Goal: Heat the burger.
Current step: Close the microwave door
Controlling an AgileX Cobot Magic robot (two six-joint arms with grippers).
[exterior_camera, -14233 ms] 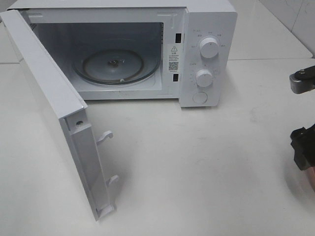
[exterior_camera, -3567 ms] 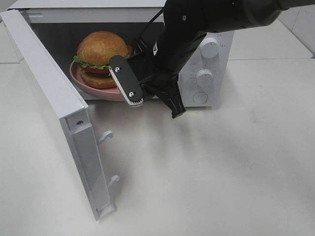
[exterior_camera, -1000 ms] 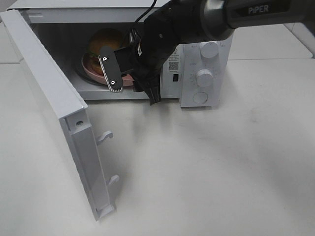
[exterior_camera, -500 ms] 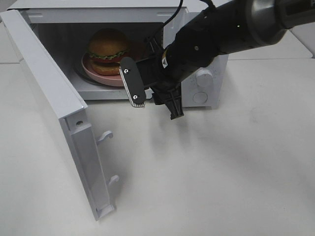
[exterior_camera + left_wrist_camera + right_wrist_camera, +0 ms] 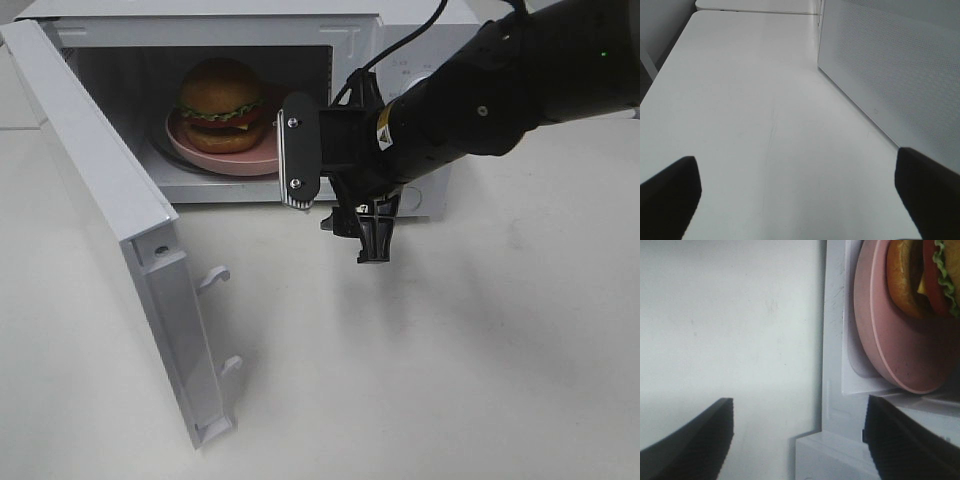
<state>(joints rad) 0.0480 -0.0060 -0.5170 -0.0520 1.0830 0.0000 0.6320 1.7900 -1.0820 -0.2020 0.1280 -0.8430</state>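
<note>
While the single burger [image 5: 220, 90], a glossy golden-brown bun over frilly green lettuce, red tomato and yellow cheese, sits on one shallow pink plate [image 5: 225, 160] inside the boxy white microwave [image 5: 200, 28], the door [image 5: 90, 190] stands wide open, with two curved latch hooks [image 5: 213, 277] on its edge. Just outside the opening, the right gripper [image 5: 335, 222] has its two flat fingers spread and empty. The left gripper [image 5: 800, 200] is likewise spread over the smooth white table [image 5: 750, 100].
</note>
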